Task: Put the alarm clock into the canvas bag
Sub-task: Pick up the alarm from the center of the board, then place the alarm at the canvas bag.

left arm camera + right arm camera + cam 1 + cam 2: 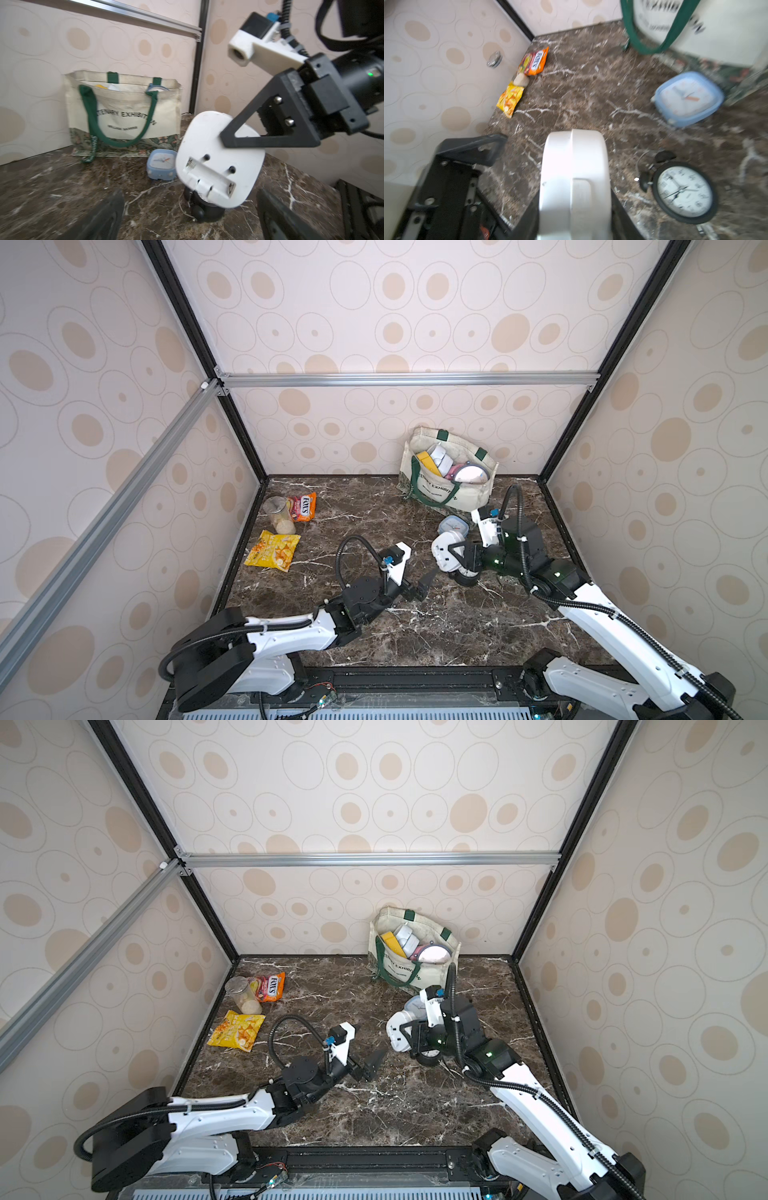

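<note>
We find the right pincer (451, 551) clenched on the white alarm clock (441, 552), held clear of the surface (374, 635), in front of the canvas bag (440, 494) and outside it. The left pincer (424, 587) stands released, jaws wide, high over the surface.

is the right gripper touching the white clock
touching: right gripper clamps the white clock; left wrist view shows a finger flat on its back

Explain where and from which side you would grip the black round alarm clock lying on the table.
Grip the black round alarm clock across its rim, coming straight down from above. It seems to lie face up on the table, so opposite sides of the round case are exposed.
</note>
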Robot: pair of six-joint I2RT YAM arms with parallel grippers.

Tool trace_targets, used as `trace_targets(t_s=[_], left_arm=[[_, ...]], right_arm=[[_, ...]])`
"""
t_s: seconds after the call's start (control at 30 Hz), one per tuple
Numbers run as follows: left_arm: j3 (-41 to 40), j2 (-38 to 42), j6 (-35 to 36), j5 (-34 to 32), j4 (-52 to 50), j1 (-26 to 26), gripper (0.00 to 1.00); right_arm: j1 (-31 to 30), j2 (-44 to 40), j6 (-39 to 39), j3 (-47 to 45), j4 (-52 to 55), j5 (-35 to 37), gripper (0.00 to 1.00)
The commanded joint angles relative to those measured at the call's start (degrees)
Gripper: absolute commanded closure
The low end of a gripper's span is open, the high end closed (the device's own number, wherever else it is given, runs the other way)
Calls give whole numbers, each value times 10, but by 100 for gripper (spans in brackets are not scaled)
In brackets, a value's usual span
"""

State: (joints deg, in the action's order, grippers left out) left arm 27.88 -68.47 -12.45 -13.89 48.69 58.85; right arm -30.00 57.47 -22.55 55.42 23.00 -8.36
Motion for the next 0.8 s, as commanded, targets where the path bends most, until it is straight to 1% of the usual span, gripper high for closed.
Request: trace_targets(t_s=[0.0, 0.07, 0.13, 0.17, 0.27, 0.33, 0.4, 0.43, 0.5, 0.53, 0.6, 0.73, 0.77], left_arm=[[24, 61, -36, -100, -142, -21, 2], [9, 100, -38, -98, -161, -30, 1], [-9, 140, -38, -104, -177, -34, 1], [-15, 153, -37, -106, -185, -36, 2], [-32, 199, -38, -112, -219, -39, 2], [-45, 228, -40, -115, -237, -40, 2], [-56, 256, -45, -117, -253, -41, 1], [-61, 274, -48, -120, -263, -42, 2], [-70, 305, -49, -127, -279, -42, 2], [-74, 322, -49, -132, -288, -42, 2], [-82, 350, -56, -143, -303, -42, 2], [-95, 389, -64, -155, -316, -42, 2], [-96, 393, -66, -154, -318, -42, 2]], right_arm=[[-5, 39, 83, 53, -27, 138, 97], [-19, 84, 137, 95, -57, 198, 97], [-37, 145, 217, 147, -101, 266, 97], [-42, 171, 251, 171, -122, 289, 97], [-45, 278, 377, 259, -197, 361, 97], [-44, 366, 473, 329, -250, 401, 97], [-33, 453, 547, 408, -270, 419, 96], [-25, 494, 568, 459, -255, 419, 96], [-4, 561, 584, 546, -220, 412, 95], [1, 589, 605, 579, -200, 402, 94], [-4, 621, 669, 580, -268, 392, 93], [-18, 676, 735, 598, -378, 452, 94], [-20, 684, 738, 607, -384, 463, 95]])
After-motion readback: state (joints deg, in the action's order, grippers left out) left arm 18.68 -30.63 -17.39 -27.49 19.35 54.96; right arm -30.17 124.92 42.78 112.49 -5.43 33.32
